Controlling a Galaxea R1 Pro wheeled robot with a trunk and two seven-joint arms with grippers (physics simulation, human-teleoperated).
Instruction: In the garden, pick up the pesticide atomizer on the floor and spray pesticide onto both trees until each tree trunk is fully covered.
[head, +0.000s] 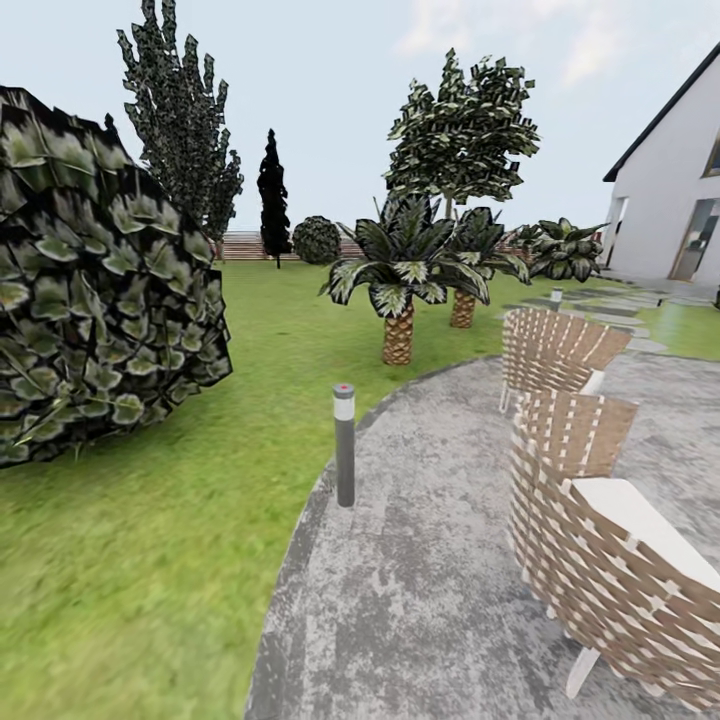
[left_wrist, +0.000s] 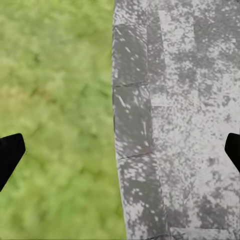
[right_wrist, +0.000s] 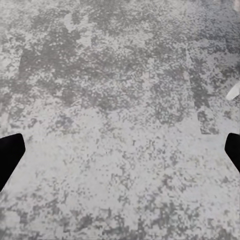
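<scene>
Woven chairs (head: 590, 520) sat nearest the head camera at four o'clock, their tan and white strapping curved into tub backs with pale cushions. They stood on mottled grey paving (head: 430, 560) whose curved edge met the lawn (head: 150, 560). A slim grey post lamp (head: 344, 445) with a red dot stood upright at that edge, close to centre; this was not the atomizer. No black bottle with a red top could be made out, so its bearing from either gripper, and which arm was nearer, could not be judged.

Both grippers hung pointing at the ground with fingers spread wide and nothing between them. The left gripper (left_wrist: 120, 150) straddled the border of grass and stone; the right gripper (right_wrist: 120, 150) was over bare speckled stone.

A big leafy bush (head: 100, 280) filled nine o'clock. Two short scaly-trunked palms (head: 400, 300) stood at twelve to one o'clock, with a taller tree (head: 460, 130) behind them, its trunk mostly hidden, and another (head: 180, 120) at eleven. A dark cypress (head: 272, 195) and slatted fence (head: 240, 246) lay far off, a white house (head: 670, 180) at two o'clock.

The next move was probably to drive and look around for the bottle.
</scene>
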